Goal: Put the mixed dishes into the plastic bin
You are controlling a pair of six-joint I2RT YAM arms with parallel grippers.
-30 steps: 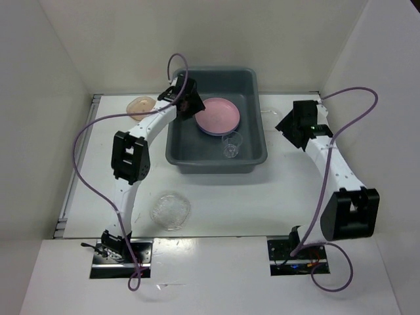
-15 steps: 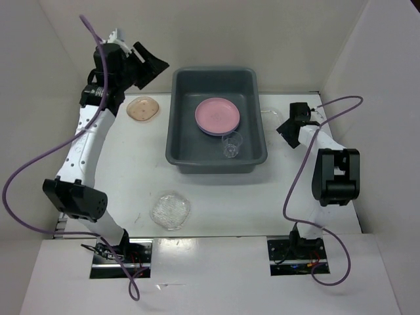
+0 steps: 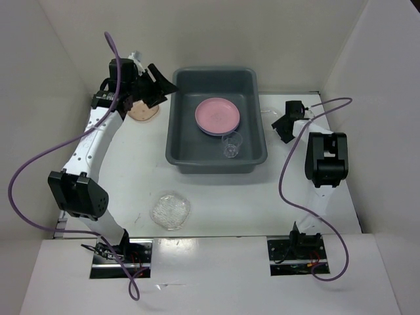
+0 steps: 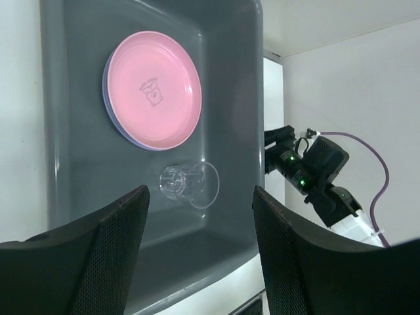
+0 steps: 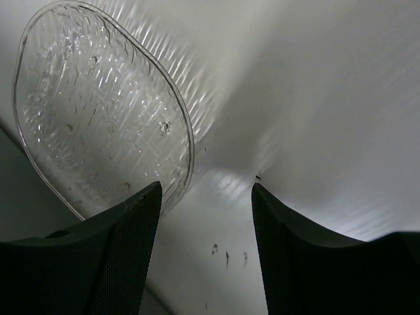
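Observation:
The dark grey plastic bin stands at the middle back. In it a pink plate lies on a lilac plate, with a clear cup on its side nearer me. The left wrist view shows the pink plate and cup in the bin. My left gripper is open and empty above the bin's left rim, beside the peach dish. My right gripper is open and low by a clear textured dish right of the bin. My right gripper has one finger at that dish's rim.
A second clear textured dish lies on the white table in front of the bin, left of centre. White walls close in on the left, back and right. Purple cables loop off both arms.
My left gripper left the bin, swung up to the far left, and is now high beside the peach dish. My right arm folded and brought its gripper in low toward the bin's right side.

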